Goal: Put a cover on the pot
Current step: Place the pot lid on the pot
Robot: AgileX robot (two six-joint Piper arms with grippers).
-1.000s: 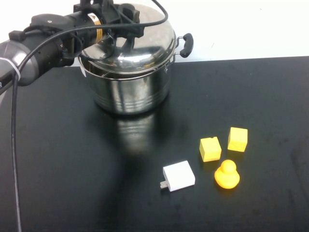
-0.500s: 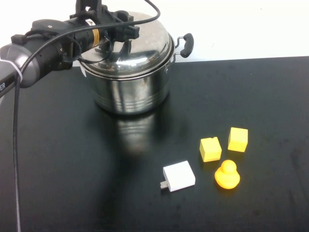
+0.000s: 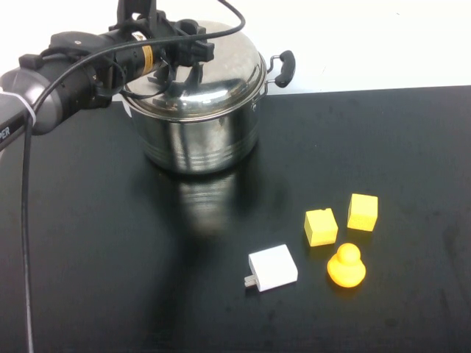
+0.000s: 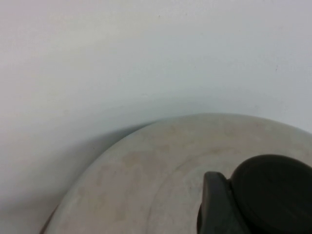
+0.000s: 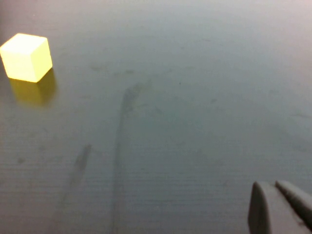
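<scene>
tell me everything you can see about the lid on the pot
The lid is a domed, shiny steel disc, mirror-bright in the high view, with a black knob at its centre. It sits level on the pot, rim to rim, so the pot looks covered. The left gripper is over the knob. The right gripper hangs over the black table, far from it.

Even overhead light — glare on the pot (image 3: pixel 199 140), both wrist views soft-focused.
</scene>
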